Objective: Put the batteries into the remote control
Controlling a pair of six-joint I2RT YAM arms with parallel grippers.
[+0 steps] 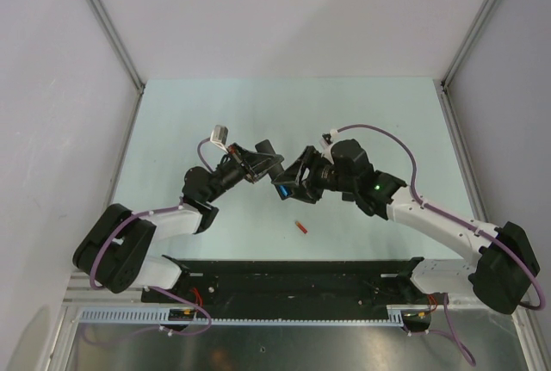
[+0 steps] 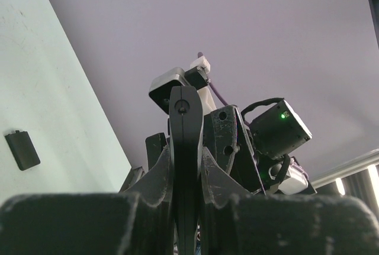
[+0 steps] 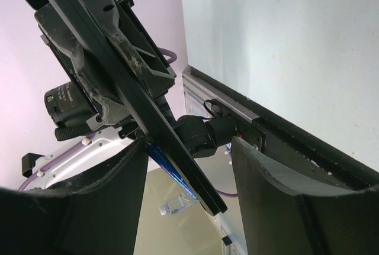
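Top view: Left claw (image 1: 256, 164) and right claw (image 1: 297, 180) meet above the middle of the pale green tabletop (image 1: 362, 113). The remote control (image 1: 271, 168) sits in the left claw, raised off the surface. A blue battery (image 1: 281, 190) shows at the remote's near end, just beside the right claw's tips. A red-orange battery (image 1: 300, 227) lies alone on the tabletop, nearer the arm bases.

Left wrist view: Left claw (image 2: 185, 169) is pressed together on the remote control (image 2: 185, 119), seen edge-on and upright between the fingers. A small flat black rectangular piece (image 2: 22, 149) lies on the tabletop, off to the left.

Right wrist view: Right claw (image 3: 189, 142) is spread, pinching nothing. The remote control (image 3: 151, 116) runs diagonally, its free end between the fingers (image 3: 266, 190). The blue battery (image 3: 172, 172) lies along its underside; whether it is seated, I cannot tell.
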